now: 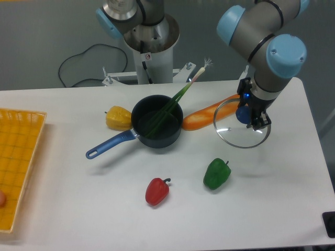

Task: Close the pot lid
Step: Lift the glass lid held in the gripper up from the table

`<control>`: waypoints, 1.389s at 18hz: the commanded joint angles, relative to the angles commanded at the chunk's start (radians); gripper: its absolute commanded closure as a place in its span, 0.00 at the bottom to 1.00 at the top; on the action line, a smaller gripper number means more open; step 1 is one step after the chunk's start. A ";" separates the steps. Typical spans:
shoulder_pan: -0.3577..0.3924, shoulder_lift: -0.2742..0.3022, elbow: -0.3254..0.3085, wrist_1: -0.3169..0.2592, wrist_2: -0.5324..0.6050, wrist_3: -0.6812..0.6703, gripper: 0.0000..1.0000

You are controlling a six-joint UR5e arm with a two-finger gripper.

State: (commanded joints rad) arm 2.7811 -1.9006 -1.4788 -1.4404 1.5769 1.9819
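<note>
While my gripper (255, 119) is clamped on the lid (241, 125) by its knob, right of the pot (156, 128), I worry about the green onion (175, 102) – it juts over the rim, so the glass could seat crooked and slide off.

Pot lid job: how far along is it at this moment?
Done: the claw looks closed on the blue knob of the round clear glass lid, which appears lifted and tilted over the white table. In hand: carrying it. Left: moving it left onto the dark navy saucepan, still uncovered, with a green onion sticking out over its rim.
</note>
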 joint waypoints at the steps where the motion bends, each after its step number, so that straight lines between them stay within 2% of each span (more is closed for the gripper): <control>1: 0.000 0.002 -0.009 0.002 -0.003 0.005 0.60; 9: 0.002 0.002 -0.003 0.000 0.017 0.000 0.60; 13: -0.008 0.003 -0.003 -0.005 0.080 -0.006 0.60; 19: -0.049 0.014 -0.002 -0.006 0.081 -0.090 0.60; 25: -0.066 0.054 0.000 -0.061 0.081 -0.139 0.60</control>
State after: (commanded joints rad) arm 2.7152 -1.8470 -1.4788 -1.5016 1.6582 1.8424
